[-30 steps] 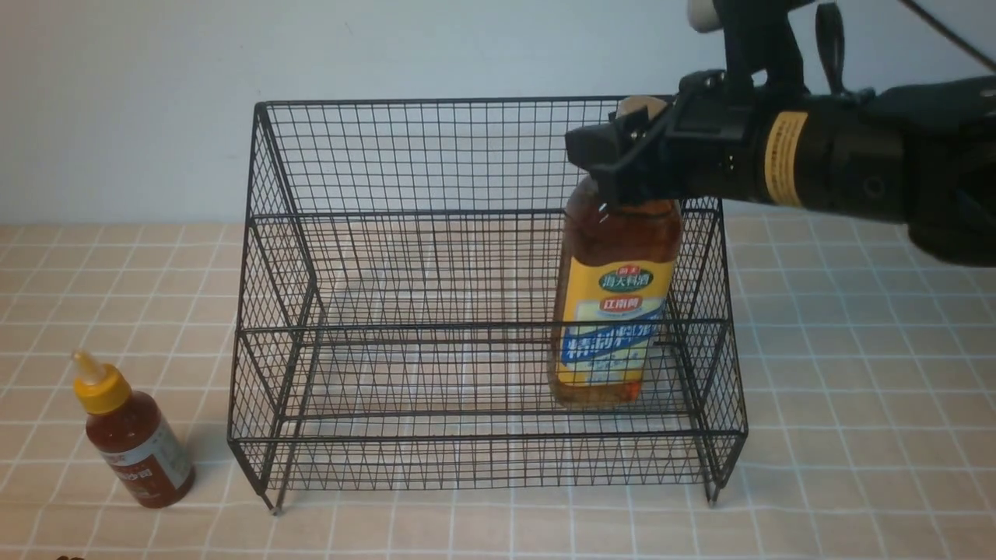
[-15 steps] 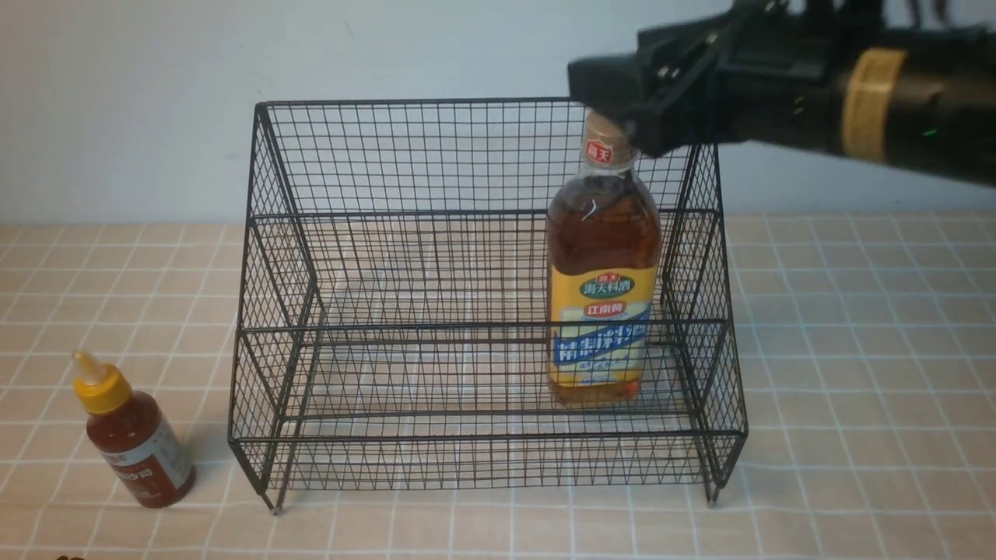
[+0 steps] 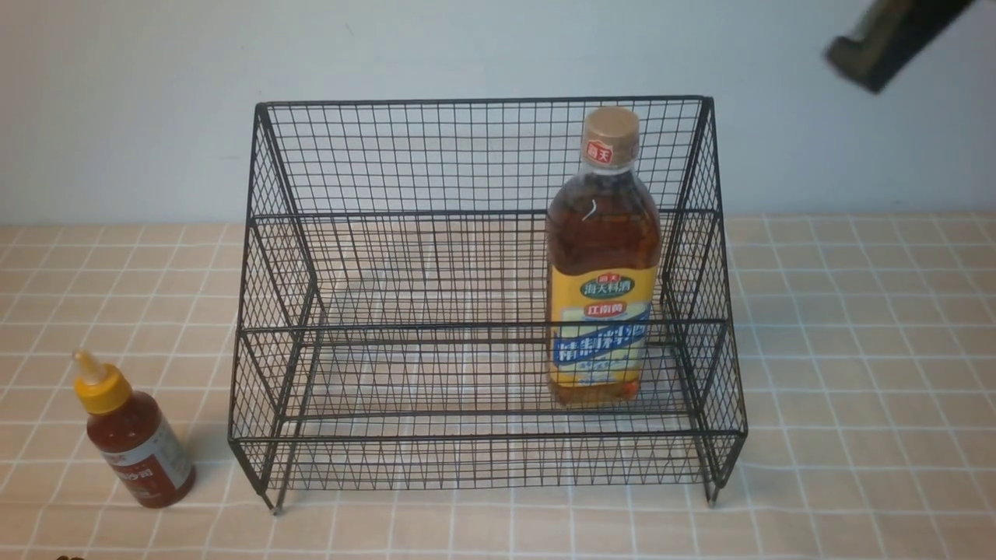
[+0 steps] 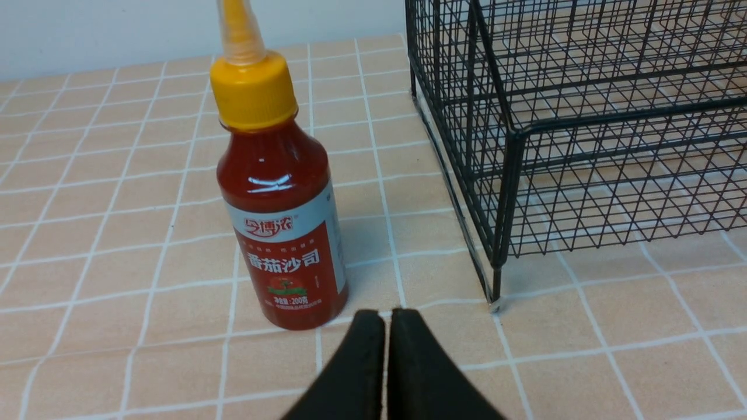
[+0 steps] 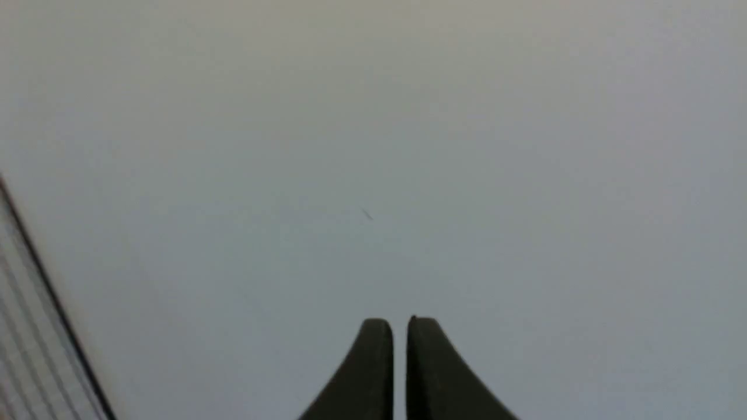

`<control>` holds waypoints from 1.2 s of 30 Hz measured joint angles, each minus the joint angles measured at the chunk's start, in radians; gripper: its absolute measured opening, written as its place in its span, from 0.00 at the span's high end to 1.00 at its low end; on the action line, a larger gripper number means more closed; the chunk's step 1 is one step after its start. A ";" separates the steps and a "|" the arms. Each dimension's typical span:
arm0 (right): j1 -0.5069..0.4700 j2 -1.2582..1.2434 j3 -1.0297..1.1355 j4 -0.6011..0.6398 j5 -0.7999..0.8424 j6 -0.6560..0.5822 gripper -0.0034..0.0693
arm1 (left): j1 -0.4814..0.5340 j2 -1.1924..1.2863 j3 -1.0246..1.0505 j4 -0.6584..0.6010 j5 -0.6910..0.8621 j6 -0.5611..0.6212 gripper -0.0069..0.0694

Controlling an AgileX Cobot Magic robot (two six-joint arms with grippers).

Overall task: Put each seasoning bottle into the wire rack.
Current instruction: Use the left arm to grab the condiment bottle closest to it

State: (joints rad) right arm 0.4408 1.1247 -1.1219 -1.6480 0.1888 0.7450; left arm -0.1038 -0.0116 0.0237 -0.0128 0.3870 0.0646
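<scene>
Black mesh rack (image 3: 482, 325) partly veils the amber bottle's (image 3: 603, 233) lower label (image 3: 599, 350).

Glossy black metal wire rack (image 4: 510, 198)

Amber glowing through the clear cooking-wine bottle (image 3: 604, 233), tan up on its cap (image 3: 611, 137), yellow and blue across its label (image 3: 601, 327) with red and green badges! Deep red in the tomato-sauce bottle (image 4: 279, 198), bright yellow on its nozzle cap (image 4: 253, 90), pale blue-grey banding its label! Black criss-crossing over the wire rack (image 3: 482, 325), white grid on beige tablecloth (image 3: 856, 435), pale blue-grey wall (image 3: 156, 101)!
</scene>
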 joint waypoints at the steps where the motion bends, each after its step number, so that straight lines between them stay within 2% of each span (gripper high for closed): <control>1: 0.000 0.001 0.007 0.071 0.059 -0.023 0.95 | 0.000 0.000 0.000 0.000 0.000 0.000 0.92; 7: 0.000 0.001 0.017 0.793 0.460 -0.088 0.97 | 0.000 0.000 0.000 0.000 0.000 0.000 0.92; 10: 0.000 0.001 0.018 1.062 0.537 -0.193 0.97 | 0.000 0.000 0.000 0.000 0.000 0.000 0.92; 11: 0.000 -0.002 0.018 1.267 0.543 -0.281 0.97 | 0.000 0.000 0.000 0.000 0.000 0.000 0.92; 12: 0.000 -0.003 0.018 1.289 0.542 -0.306 0.97 | 0.000 0.000 0.000 0.000 0.000 0.000 0.92; 13: 0.000 -0.011 0.015 1.427 0.540 -0.394 0.97 | 0.000 0.000 0.000 0.000 0.000 0.000 0.92; 14: 0.000 -0.017 0.007 1.514 0.539 -0.458 0.97 | 0.000 0.000 0.000 0.000 0.000 0.000 0.92; 15: 0.000 -0.017 0.007 1.514 0.539 -0.458 0.97 | 0.000 0.000 0.000 0.000 0.000 0.000 0.92; 16: 0.000 -0.033 -0.010 1.666 0.528 -0.590 0.97 | 0.000 0.000 0.000 0.000 0.000 0.000 0.92; 17: 0.000 -0.035 -0.010 1.678 0.528 -0.590 0.97 | 0.000 0.000 0.000 0.000 0.000 0.000 0.92; 20: 0.000 -0.068 -0.021 1.862 0.481 -0.721 0.97 | 0.000 0.000 0.000 0.000 0.000 0.000 0.92; 22: 0.000 -0.075 -0.021 1.907 0.465 -0.739 0.97 | 0.000 0.000 0.000 0.000 0.000 0.000 0.92; 23: 0.000 -0.080 -0.021 1.980 0.458 -0.745 0.97 | 0.000 0.000 0.000 0.000 0.000 0.000 0.92; 25: 0.000 -0.080 -0.021 2.038 0.455 -0.750 0.97 | 0.000 0.000 0.000 0.000 0.000 0.000 0.92; 28: 0.000 -0.079 -0.021 2.073 0.456 -0.759 0.97 | 0.000 0.000 0.000 0.000 0.000 0.000 0.92; 31: 0.000 -0.079 -0.021 2.014 0.444 -0.821 0.97 | 0.000 0.000 0.000 0.000 0.000 0.000 0.92; 34: -0.001 -0.079 -0.021 1.869 0.438 -0.928 0.97 | 0.000 0.000 0.000 0.000 0.000 0.000 0.92; 36: -0.014 -0.087 -0.016 1.789 0.437 -0.952 0.97 | 0.000 0.000 0.000 0.000 0.000 0.000 0.92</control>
State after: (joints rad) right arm 0.4267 1.0374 -1.1377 0.1409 0.6263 -0.2073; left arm -0.1038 -0.0116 0.0237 -0.0128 0.3870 0.0646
